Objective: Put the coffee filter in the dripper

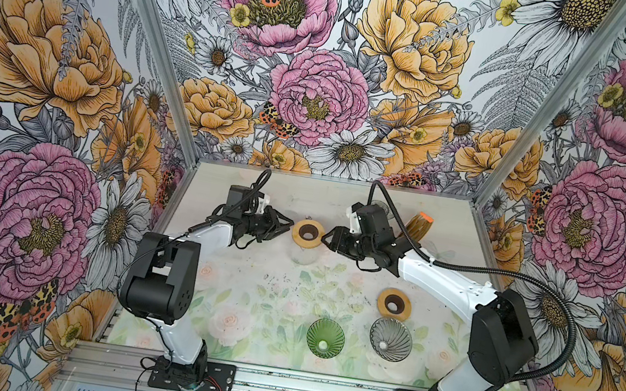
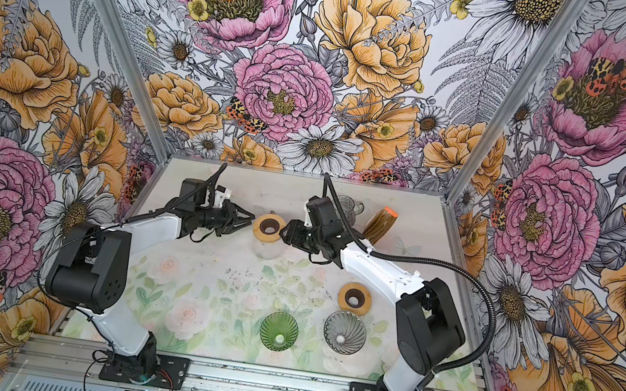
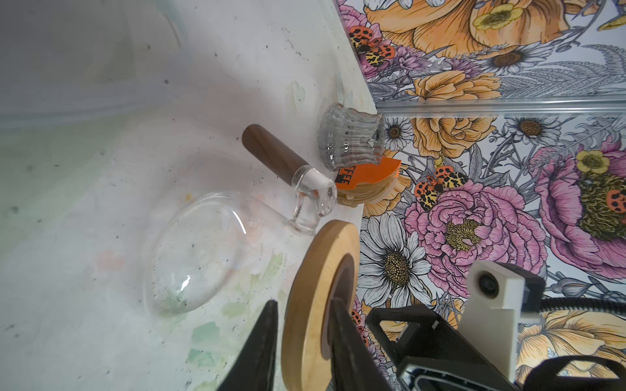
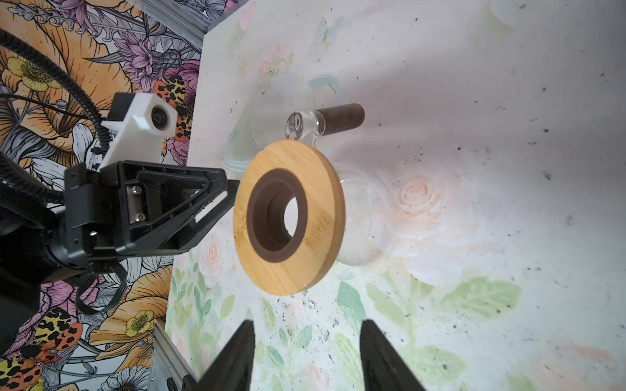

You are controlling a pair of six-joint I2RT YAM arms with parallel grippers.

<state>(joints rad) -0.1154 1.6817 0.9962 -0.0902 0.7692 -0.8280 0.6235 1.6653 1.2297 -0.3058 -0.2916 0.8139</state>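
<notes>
Wooden, brown-lined ring collar [image 4: 298,162] caps the clear glass carafe [image 3: 193,254]. The left end effector [image 1: 287,227] is partly open just beside its rim; the right end effector [image 4: 308,323] gapes empty.

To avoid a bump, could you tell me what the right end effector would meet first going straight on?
Probably the wooden ring atop the glass carafe: the right end effector points at its near rim, though depth is unclear.

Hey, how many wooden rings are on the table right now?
2. One wooden ring is over the glass carafe toward the back; the other lies flat on the table just behind the grey dripper. The arms could hide more.
</notes>
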